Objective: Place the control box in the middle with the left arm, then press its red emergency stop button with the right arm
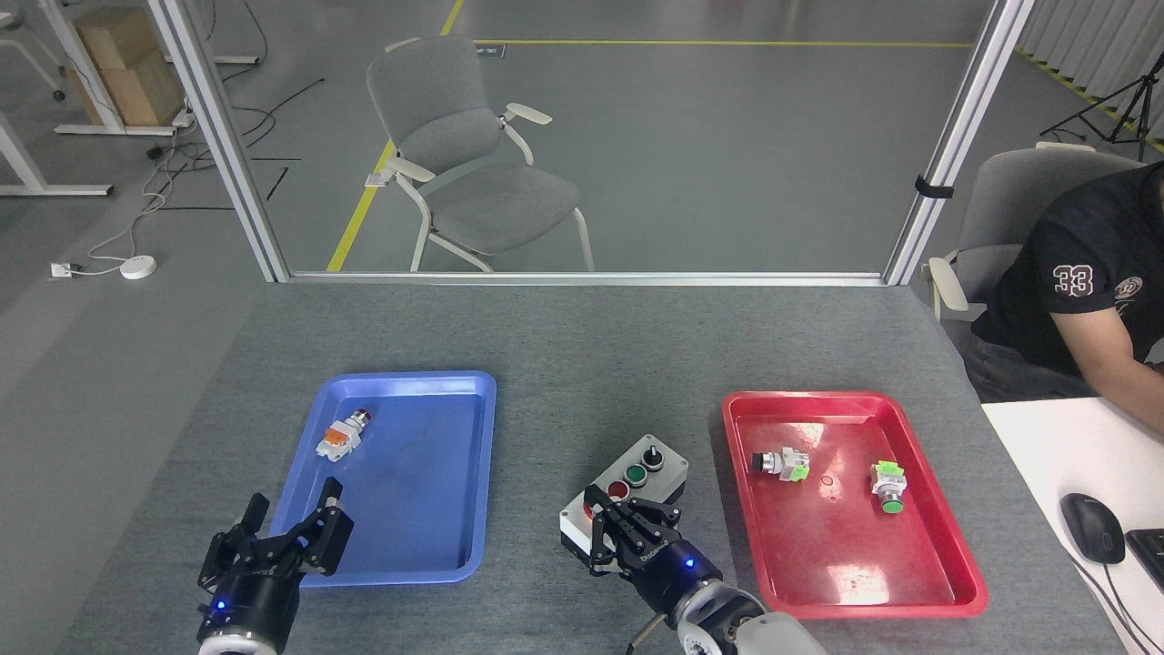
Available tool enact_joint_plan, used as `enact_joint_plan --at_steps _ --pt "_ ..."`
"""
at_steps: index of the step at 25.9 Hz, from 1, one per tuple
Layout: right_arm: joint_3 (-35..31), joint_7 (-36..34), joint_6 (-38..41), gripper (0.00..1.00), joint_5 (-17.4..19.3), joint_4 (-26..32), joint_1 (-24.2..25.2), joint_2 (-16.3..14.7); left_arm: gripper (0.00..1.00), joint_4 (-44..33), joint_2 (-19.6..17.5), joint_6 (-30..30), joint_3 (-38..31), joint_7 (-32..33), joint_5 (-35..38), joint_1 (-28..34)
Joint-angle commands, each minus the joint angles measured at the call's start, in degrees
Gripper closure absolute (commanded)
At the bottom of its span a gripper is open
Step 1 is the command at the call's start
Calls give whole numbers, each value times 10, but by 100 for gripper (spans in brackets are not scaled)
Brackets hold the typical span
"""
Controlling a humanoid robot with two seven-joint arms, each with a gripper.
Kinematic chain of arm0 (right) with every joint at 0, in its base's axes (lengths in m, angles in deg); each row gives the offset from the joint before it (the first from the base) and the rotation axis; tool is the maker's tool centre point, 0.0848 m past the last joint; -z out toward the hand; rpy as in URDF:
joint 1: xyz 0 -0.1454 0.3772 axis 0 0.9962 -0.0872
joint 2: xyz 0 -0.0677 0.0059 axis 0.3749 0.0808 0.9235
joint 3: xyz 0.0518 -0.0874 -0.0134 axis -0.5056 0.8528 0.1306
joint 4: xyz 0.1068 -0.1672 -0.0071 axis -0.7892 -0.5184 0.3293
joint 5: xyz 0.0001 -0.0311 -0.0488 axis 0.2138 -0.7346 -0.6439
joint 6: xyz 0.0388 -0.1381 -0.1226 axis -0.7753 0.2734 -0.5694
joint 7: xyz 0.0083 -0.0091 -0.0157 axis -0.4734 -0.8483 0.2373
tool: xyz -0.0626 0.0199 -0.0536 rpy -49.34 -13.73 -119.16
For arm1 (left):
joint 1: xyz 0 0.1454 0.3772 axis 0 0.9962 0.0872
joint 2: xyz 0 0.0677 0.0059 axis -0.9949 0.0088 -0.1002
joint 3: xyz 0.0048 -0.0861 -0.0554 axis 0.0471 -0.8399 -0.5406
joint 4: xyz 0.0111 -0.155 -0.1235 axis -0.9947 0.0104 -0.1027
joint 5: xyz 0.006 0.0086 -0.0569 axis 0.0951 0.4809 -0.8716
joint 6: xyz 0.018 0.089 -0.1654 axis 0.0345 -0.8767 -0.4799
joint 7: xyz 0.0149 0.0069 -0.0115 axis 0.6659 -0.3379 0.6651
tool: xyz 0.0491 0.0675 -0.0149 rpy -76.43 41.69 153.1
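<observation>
Right pincer (611,532) clenched, directly over red emergency stop button, hiding it. Control box (627,496) runs diagonally away up-right. Left pincer (286,541) released, well apart.

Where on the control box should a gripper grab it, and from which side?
Grip the control box across its two long side walls, descending from above at the black-knob end. Those walls look flat and parallel; the near end lies under the right gripper.

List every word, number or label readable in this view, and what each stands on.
"33": white digits on the black sleeve of the person at right.
Round emblem beside it: too small to read.
Lettering on the right gripper: too blurred to read.
Control box: no readable marking.
</observation>
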Motion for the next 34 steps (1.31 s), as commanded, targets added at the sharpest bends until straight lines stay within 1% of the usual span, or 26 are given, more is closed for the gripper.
enact_joint_plan --at_steps 1,2,3,4,6,7,9,11,14,18,20,22,25,29,31,34 --pt "-17 31 -10 92 6 13 -5 4 1 10 1 4 6 -13 7 -1" --pt "-36 31 -9 71 7 26 -7 9 1 11 1 3 6 -14 7 -1" --pt "-61 31 -9 45 8 36 -9 9 1 10 1 1 6 -14 6 0" --pt "-87 31 -9 3 11 45 -9 8 1 10 4 1 5 -14 0 0" --pt "-128 32 -4 1 30 64 -10 8 1 10 8 2 1 -14 -3 0" --pt "-141 32 -3 1 42 73 -10 6 1 10 8 2 1 -14 -3 0" --pt "-160 34 -3 1 54 77 -10 1 1 10 8 2 1 -14 -3 0" --pt "-192 34 -3 1 54 78 -9 -5 1 10 8 2 1 -14 -3 0" --pt "-248 34 -5 1 53 79 -6 -23 1 10 8 2 1 -14 -3 0" --pt "-316 35 -11 1 49 85 7 -40 1 10 8 2 1 -14 -3 0" --pt "-340 35 -11 1 38 87 25 -41 1 10 8 2 1 -14 -3 0" --pt "-362 34 -11 1 22 101 39 -50 1 10 8 2 1 -14 -3 0" --pt "-380 33 -12 1 6 125 79 -56 1 10 8 2 1 -14 -3 0" --pt "-405 8 -38 1 -20 193 138 -52 1 10 8 2 1 -14 -3 0" --pt "-413 -6 -58 1 -27 221 148 -49 1 10 8 2 1 -14 -3 0" --pt "-413 -7 -65 1 -38 224 146 -51 1 10 8 2 1 -14 -3 0"
